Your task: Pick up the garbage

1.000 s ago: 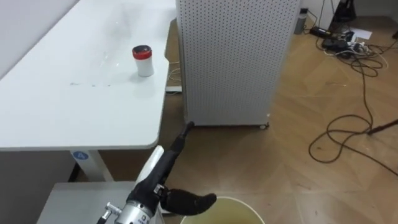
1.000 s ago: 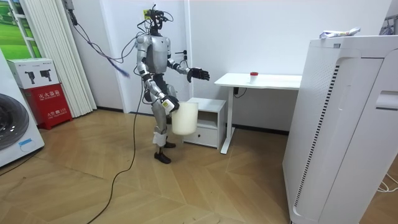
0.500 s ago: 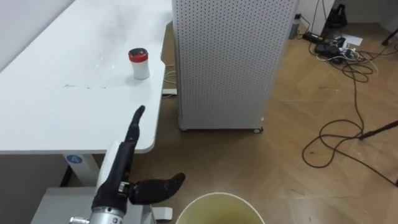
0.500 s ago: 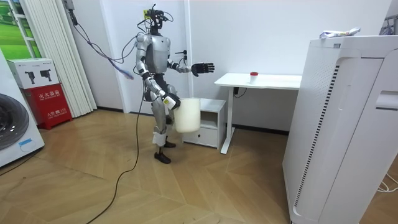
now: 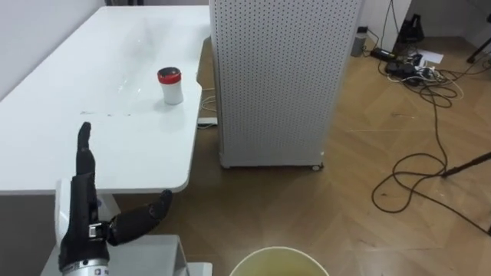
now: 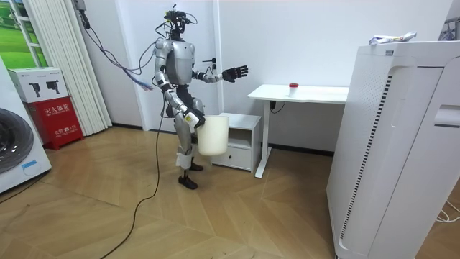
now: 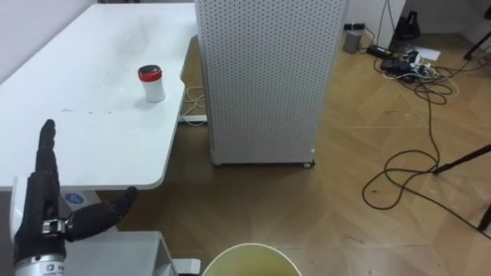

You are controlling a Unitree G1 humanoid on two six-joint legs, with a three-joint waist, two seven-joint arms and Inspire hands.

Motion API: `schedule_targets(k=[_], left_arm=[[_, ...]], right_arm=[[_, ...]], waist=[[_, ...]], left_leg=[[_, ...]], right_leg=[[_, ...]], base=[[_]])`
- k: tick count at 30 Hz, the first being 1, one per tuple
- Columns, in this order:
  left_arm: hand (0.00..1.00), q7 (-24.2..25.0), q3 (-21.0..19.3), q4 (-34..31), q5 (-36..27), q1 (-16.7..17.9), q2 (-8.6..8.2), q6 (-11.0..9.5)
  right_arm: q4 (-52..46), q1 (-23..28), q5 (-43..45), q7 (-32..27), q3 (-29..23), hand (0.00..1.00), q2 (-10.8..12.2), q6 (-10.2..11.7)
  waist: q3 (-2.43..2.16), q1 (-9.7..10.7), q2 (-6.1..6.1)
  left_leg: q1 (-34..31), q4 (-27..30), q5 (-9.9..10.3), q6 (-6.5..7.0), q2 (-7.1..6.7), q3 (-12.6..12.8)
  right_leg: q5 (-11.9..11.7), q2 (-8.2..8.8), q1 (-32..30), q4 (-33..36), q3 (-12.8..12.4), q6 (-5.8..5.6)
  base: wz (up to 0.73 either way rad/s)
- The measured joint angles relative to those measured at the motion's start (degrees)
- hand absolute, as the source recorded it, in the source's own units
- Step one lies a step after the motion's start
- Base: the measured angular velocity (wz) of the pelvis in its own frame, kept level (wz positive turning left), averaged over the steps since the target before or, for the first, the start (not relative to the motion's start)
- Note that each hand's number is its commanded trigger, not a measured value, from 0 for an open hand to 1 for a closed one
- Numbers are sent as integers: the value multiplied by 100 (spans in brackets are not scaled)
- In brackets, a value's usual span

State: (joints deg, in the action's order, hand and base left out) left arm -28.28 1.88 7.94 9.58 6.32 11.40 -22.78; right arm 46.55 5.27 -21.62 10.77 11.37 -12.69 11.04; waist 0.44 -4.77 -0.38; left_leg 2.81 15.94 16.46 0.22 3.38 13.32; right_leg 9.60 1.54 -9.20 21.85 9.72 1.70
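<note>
Left hand point(image 5: 81, 216) is up, flat and spread open, over the near edge of the white table point(image 5: 69, 100). The red-lidded cup point(image 5: 170, 84) stands upright farther along the table, well apart from the hand. The eye views catch the bucket point(image 5: 280, 251) by its rim alone. The room view adds the right hand point(image 6: 192, 124) at the bucket's side, short of the table; I cannot tell its grip.

The red box point(image 6: 54, 119) by the curtain has white signs on its front. They are too small to read.
</note>
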Motion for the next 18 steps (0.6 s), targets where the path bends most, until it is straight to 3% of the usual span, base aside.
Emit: schedule_targets(k=[3,6,7,8,9,10,11,12,14,15,16,17,18], left_arm=[[0,-19,4,4,-1,66,-2,0],[0,-18,12,14,-40,100,0,-2],[0,-18,34,19,-129,93,1,-13],[0,-18,68,108,-244,50,-6,-76],[0,-23,140,271,-346,25,-16,-136],[0,-21,192,304,-375,15,-19,-135],[0,-20,318,303,-410,12,-26,-139],[0,-20,364,304,-422,13,-37,-140],[0,-17,380,439,-438,15,-63,-182],[0,-19,378,492,-437,16,-69,-183],[0,-13,382,585,-434,21,-89,-183],[0,9,367,614,-439,45,-113,-182],[0,30,354,612,-440,60,-126,-183]], right_arm=[[-13,18,51,9,38,100,1,-21],[-19,21,66,14,85,100,5,-20],[-23,19,70,1,87,100,11,-20],[-40,18,73,-26,88,100,15,-21],[-51,20,67,-67,86,100,28,-21],[-66,17,66,-101,71,100,28,-21],[-82,7,66,-161,57,100,45,-22],[-82,2,66,-191,57,100,41,-22],[-35,-13,63,-267,60,100,-3,-24],[-25,-12,63,-273,82,100,-6,-26],[-15,6,63,-286,152,100,-8,-51],[-16,29,63,-295,243,100,16,-76],[-16,30,63,-294,302,100,29,-98]], waist=[[5,-67,-15],[33,-120,3],[61,-62,53],[102,41,28],[117,87,8],[116,117,3],[129,115,-18],[133,98,-26],[134,-57,-29],[118,-91,-2],[67,-205,91],[45,-308,124],[45,-334,125]], left_leg=[[-23,418,60,-64,40,-57],[-203,1194,72,-76,47,-484],[-412,1654,72,-79,81,-647],[-666,2099,29,-133,91,-742],[-923,2298,25,-213,21,-905],[-1103,2270,31,-200,-59,-980],[-1552,2174,6,-178,-228,-1047],[-1747,2035,-24,-195,-285,-1050],[-2264,1040,-562,-181,-517,-1064],[-2334,736,-723,-175,-518,-1127],[-2382,188,-943,-167,-516,-1300],[-2362,-124,-1111,-132,-517,-1508],[-2361,-100,-1302,-123,-512,-1539]], right_leg=[[125,33,20,205,116,82],[308,93,177,311,143,204],[372,44,241,328,139,236],[461,23,251,416,128,295],[542,8,254,450,58,296],[574,4,225,466,4,284],[590,4,156,495,-119,292],[590,4,130,502,-211,292],[616,-8,130,499,-365,288],[647,-27,134,508,-359,280],[742,-102,144,555,-381,269],[912,-111,172,723,-368,245],[1014,-98,198,805,-348,213]], base=[[-22],[-24],[24],[39],[39],[44],[30],[16],[-13],[-26],[-39],[-44],[-38]])
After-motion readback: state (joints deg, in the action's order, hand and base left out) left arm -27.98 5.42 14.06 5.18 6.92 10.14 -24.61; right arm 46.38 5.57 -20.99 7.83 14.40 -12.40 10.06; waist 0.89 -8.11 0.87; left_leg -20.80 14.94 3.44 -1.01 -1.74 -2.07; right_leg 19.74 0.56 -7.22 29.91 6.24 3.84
